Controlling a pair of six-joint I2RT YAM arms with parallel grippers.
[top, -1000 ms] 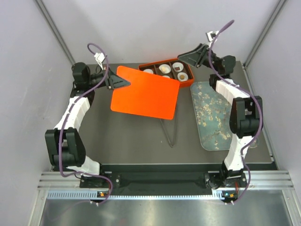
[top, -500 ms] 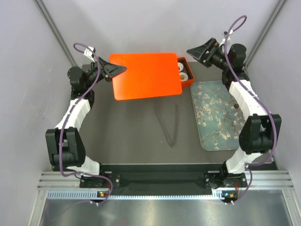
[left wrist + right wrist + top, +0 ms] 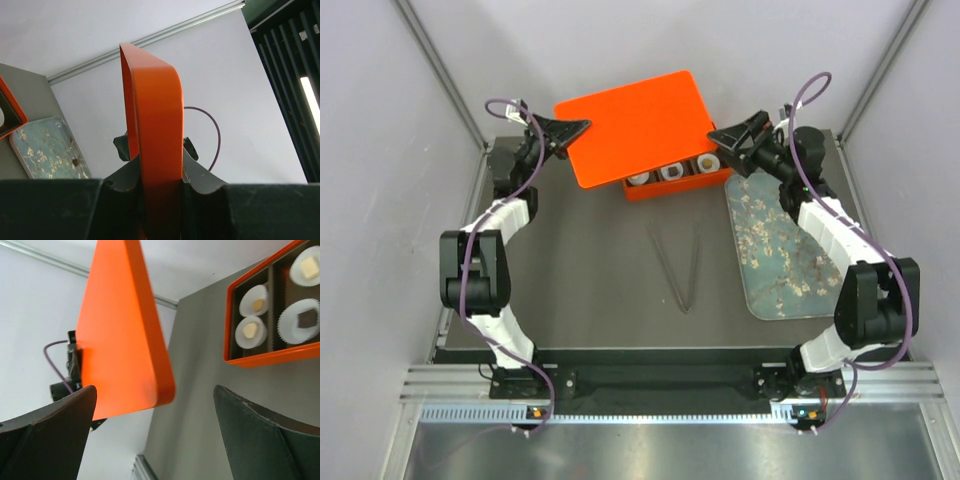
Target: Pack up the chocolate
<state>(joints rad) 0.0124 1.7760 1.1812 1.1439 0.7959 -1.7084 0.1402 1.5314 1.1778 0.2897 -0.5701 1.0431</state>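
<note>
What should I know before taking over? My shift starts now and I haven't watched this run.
Left gripper: shut on the orange lid, holding it tilted above the back of the box.
Right gripper: open at the lid's right corner, gripping nothing.
Chocolate: pieces sit in the white cups in the box; one dark lump lies on the blossom tray.
Done: visible cups filled.
Left: the lid onto the box. Tongs lie mid-table.

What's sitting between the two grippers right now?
The orange lid, seen in the top view: left gripper clamps its left edge, right gripper stands open beside its right edge.
</note>
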